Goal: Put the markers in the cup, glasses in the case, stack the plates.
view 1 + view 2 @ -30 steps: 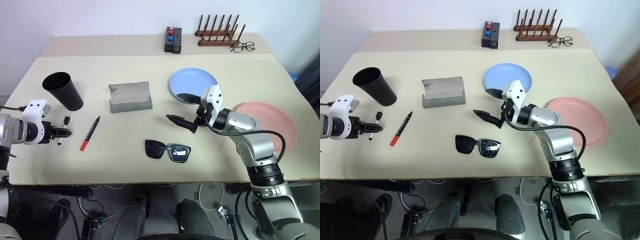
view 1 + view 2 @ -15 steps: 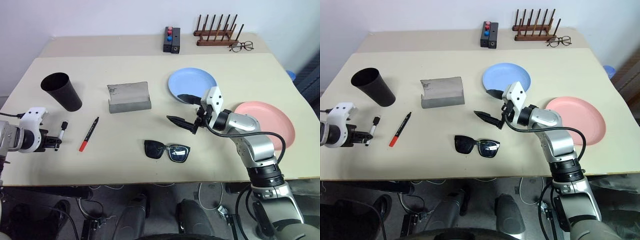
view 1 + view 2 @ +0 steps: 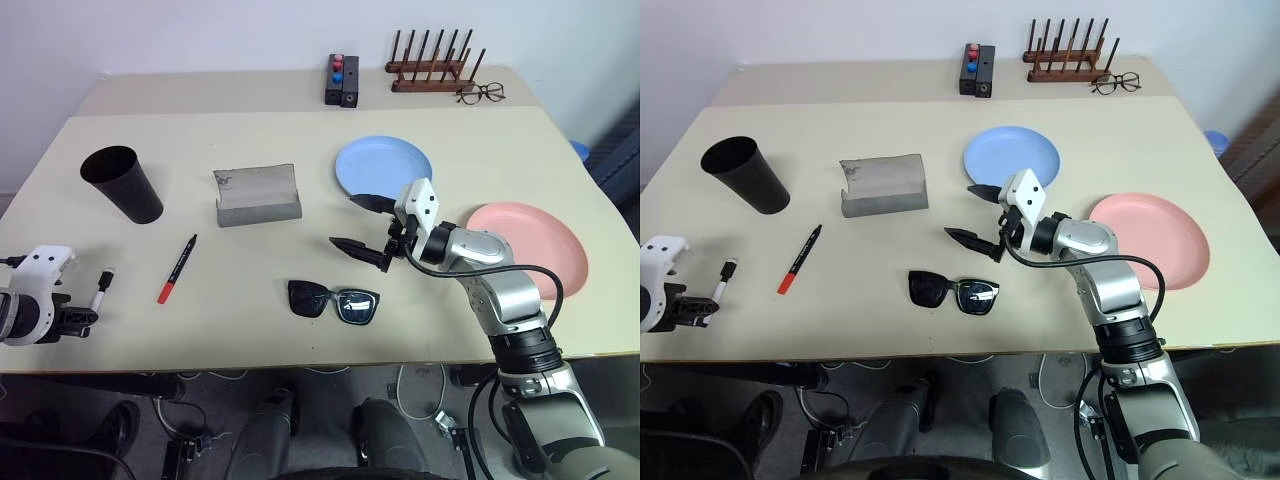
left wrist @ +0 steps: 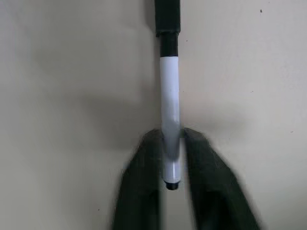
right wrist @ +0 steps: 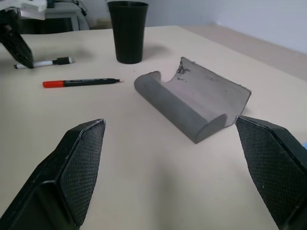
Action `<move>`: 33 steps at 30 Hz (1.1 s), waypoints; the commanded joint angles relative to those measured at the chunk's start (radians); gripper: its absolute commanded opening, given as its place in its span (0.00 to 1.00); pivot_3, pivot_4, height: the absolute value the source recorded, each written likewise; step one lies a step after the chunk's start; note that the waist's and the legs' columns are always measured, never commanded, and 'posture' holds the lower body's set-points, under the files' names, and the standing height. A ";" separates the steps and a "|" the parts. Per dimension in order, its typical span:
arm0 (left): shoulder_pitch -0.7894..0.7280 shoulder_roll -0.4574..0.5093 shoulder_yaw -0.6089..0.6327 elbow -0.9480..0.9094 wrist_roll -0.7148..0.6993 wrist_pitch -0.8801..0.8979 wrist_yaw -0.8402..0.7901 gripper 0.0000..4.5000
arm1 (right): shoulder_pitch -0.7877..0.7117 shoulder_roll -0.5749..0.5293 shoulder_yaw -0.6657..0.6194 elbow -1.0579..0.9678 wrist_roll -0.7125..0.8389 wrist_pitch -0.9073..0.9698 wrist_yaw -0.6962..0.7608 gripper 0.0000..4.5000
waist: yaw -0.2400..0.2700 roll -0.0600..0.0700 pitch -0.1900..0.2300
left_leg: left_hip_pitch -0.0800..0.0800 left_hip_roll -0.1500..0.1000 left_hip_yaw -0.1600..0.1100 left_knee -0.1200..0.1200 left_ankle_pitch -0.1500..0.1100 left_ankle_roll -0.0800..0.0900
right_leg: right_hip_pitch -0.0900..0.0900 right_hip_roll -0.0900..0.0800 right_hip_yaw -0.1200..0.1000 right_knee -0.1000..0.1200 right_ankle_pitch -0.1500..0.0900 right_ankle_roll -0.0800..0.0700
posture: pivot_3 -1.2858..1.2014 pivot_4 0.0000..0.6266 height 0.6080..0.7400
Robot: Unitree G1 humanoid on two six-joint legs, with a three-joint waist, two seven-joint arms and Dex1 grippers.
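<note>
two markers are in play: a white-barrelled marker (image 4: 170,139) with a black cap sits between the fingers of the left gripper (image 3: 82,318) at the near left edge of the desk (image 3: 300,210), and a black marker with a red end (image 3: 178,268) lies loose on the desk just beyond it, between that gripper and the case (image 3: 258,196). in the left wrist view the fingers bracket the white barrel near its tail end, but whether they are squeezing it or only resting beside it i cannot tell. the barrel seems to lie on the desk.

the step in hand looks like getting this white marker into the cup (image 3: 123,184), which stands upright, well apart, farther back on the left. to do it well, the hold should be firm and a little further up the barrel, since a pinch at the very tail will let the marker swing or slip. lift clear of the desk first, carry over the rim, point the marker downward, then let go low inside so the light cup is not knocked over.

right gripper (image 3: 980,217) hangs with its jaws spread wide and holding nothing, above the desk between the sunglasses (image 3: 334,301) and the blue plate (image 3: 385,164), with the pink plate (image 3: 527,243) off to its right.
</note>
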 commanded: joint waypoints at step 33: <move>-0.529 -0.032 -0.472 0.524 0.234 -0.268 -0.284 0.80 | 0.020 0.007 0.002 -0.053 -0.002 -0.005 -0.034 0.99 | -0.003 -0.001 0.000 | 0.000 0.000 0.000 0.001 0.000 0.000 | 0.000 0.002 -0.001 0.001 0.000 0.001 | 0.52 0.24 0.98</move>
